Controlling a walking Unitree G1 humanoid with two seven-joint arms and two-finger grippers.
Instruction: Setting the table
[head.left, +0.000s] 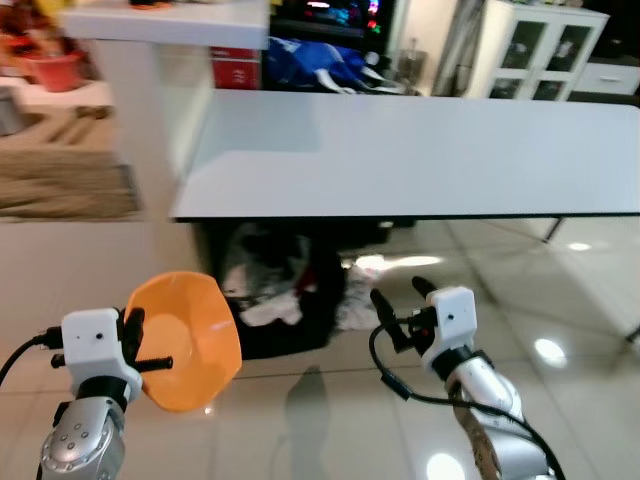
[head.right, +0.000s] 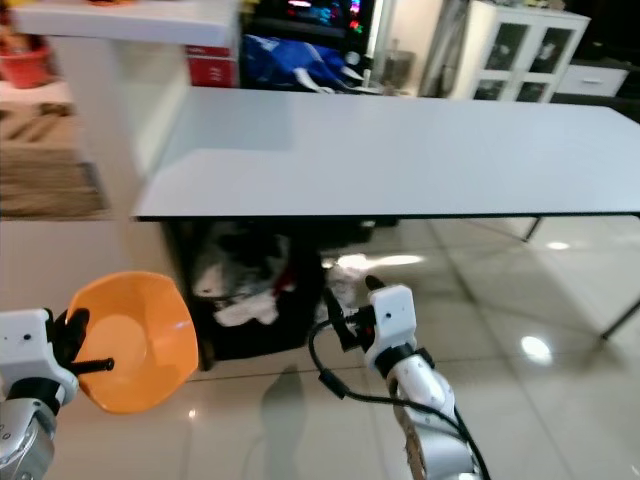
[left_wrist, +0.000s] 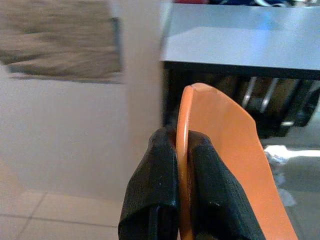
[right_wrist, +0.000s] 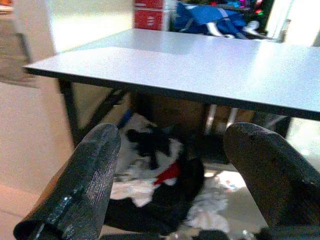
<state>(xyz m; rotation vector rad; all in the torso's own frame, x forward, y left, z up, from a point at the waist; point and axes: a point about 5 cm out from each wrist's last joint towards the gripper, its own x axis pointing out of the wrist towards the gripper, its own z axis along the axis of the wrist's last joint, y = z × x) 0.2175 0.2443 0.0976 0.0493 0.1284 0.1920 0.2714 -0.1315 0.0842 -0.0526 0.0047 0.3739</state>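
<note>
An orange bowl (head.left: 187, 338) hangs tilted on its side at the lower left, short of the table's near edge. My left gripper (head.left: 140, 345) is shut on its rim; in the left wrist view both black fingers (left_wrist: 156, 195) pinch the orange rim (left_wrist: 186, 130). The white table (head.left: 420, 150) stretches ahead, its top bare. My right gripper (head.left: 402, 300) is held up at the lower middle, open, with nothing between its fingers (right_wrist: 85, 185). It stands below and in front of the table edge (right_wrist: 165, 90).
A dark basket of crumpled clothes (head.left: 280, 290) sits under the table. A white counter (head.left: 170, 25) with a pillar stands at the left, a woven rug (head.left: 60, 185) beyond it. A white cabinet (head.left: 540, 50) is at the back right. Glossy tiled floor (head.left: 560, 300) surrounds me.
</note>
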